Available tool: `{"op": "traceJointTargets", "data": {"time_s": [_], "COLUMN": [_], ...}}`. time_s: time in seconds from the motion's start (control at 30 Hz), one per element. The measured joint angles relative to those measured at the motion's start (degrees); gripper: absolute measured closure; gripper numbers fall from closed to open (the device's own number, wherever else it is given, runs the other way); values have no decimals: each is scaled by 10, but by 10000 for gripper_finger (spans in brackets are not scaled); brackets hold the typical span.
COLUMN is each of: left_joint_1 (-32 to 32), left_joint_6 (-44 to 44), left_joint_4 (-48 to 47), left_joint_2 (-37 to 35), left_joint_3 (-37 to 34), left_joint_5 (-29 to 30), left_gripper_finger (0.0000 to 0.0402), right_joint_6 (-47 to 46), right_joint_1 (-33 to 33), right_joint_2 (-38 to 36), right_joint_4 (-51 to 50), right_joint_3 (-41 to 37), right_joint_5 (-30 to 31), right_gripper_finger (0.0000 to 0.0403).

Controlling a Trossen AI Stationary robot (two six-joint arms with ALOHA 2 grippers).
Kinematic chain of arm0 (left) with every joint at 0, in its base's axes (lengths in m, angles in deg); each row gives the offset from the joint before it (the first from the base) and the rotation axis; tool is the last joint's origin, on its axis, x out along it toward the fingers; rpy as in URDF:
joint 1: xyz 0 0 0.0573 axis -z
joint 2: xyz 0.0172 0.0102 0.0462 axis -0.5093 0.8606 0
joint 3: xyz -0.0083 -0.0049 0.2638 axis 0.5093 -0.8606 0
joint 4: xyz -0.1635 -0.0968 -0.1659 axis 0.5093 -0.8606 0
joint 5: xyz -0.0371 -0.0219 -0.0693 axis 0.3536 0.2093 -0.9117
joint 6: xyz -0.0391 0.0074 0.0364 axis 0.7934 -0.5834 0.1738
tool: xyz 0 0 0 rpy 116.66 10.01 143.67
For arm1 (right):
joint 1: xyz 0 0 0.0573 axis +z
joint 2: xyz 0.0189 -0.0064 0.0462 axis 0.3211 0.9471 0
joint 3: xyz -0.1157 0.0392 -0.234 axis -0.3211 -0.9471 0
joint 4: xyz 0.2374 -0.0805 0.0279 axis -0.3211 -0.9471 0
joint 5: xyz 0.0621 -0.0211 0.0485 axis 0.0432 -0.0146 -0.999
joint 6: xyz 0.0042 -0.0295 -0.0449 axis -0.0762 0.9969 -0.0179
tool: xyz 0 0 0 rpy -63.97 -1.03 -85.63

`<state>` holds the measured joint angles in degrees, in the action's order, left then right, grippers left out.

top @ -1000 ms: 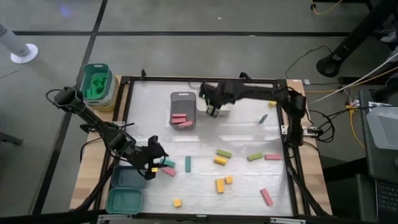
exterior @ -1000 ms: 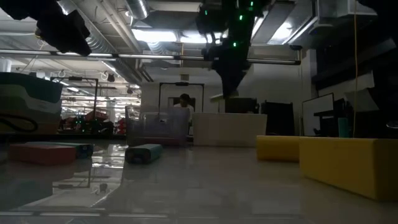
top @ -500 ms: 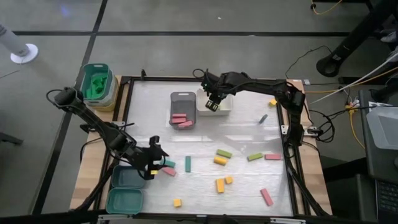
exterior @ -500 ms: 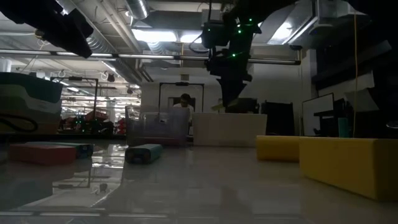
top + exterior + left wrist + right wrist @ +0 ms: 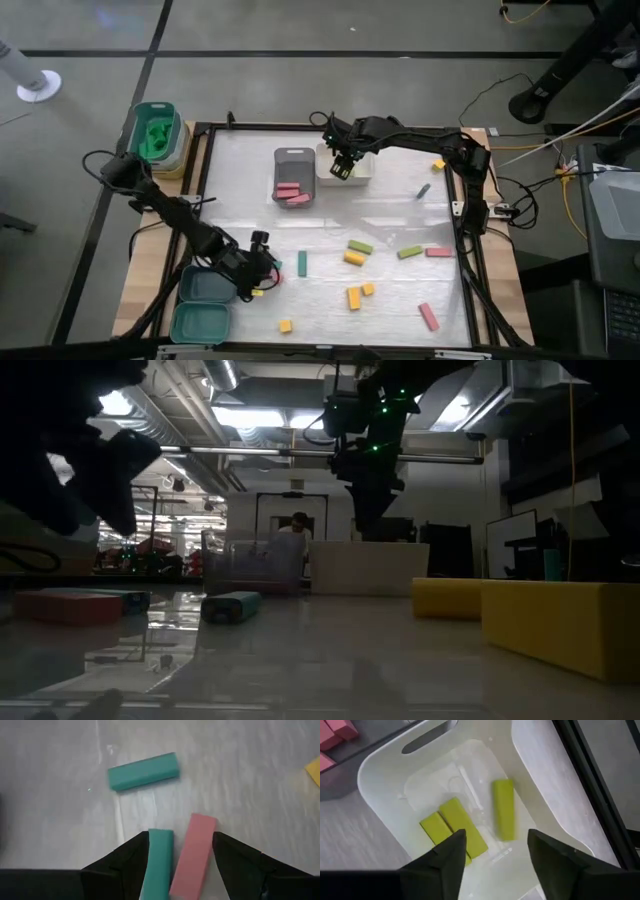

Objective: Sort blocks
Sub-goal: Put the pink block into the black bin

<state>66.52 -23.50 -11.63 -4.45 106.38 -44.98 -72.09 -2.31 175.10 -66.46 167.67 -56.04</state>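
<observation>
My left gripper [image 5: 181, 870] is open near the table's near left. Its fingers stand on either side of a teal block [image 5: 159, 862] and a pink block [image 5: 193, 855] that lie side by side on the table [image 5: 262, 275]. Another teal block [image 5: 143, 771] lies just beyond them. My right gripper [image 5: 492, 862] hangs open over the white tray [image 5: 390, 765] at the far middle [image 5: 342, 166]. Three light green blocks lie in that tray, one of them [image 5: 504, 816] blurred. More blocks are scattered over the table's near right half [image 5: 360, 246].
A grey tray [image 5: 293, 158] with pink blocks stands left of the white tray. Two teal trays [image 5: 205, 288] stand at the near left corner and a green bin [image 5: 155, 135] at the far left. Loose yellow [image 5: 353, 297], pink [image 5: 428, 316] and green [image 5: 410, 252] blocks lie near right.
My right gripper has stayed over the white tray and let go of a light green block, which now lies in the tray. My left gripper has sunk down over the teal and pink blocks, rolling as it went.
</observation>
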Motion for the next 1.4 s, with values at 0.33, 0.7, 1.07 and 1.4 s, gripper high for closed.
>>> {"op": "traceJointTargets", "data": {"time_s": [0.33,0.7,1.07,1.4], "left_joint_1": [-1,-1,-1,-17], "left_joint_6": [-47,-57,-70,-76], "left_joint_4": [40,43,44,82], "left_joint_2": [68,103,105,92], "left_joint_3": [0,2,2,34], "left_joint_5": [-44,-48,-54,-52], "left_gripper_finger": [194,196,321,321], "right_joint_6": [0,-13,2,16], "right_joint_1": [0,0,16,16], "right_joint_2": [0,0,0,-4], "right_joint_4": [0,0,-69,-217], "right_joint_3": [0,0,0,0], "right_joint_5": [-4,-52,-164,-118], "right_gripper_finger": [167,167,167,167]}}
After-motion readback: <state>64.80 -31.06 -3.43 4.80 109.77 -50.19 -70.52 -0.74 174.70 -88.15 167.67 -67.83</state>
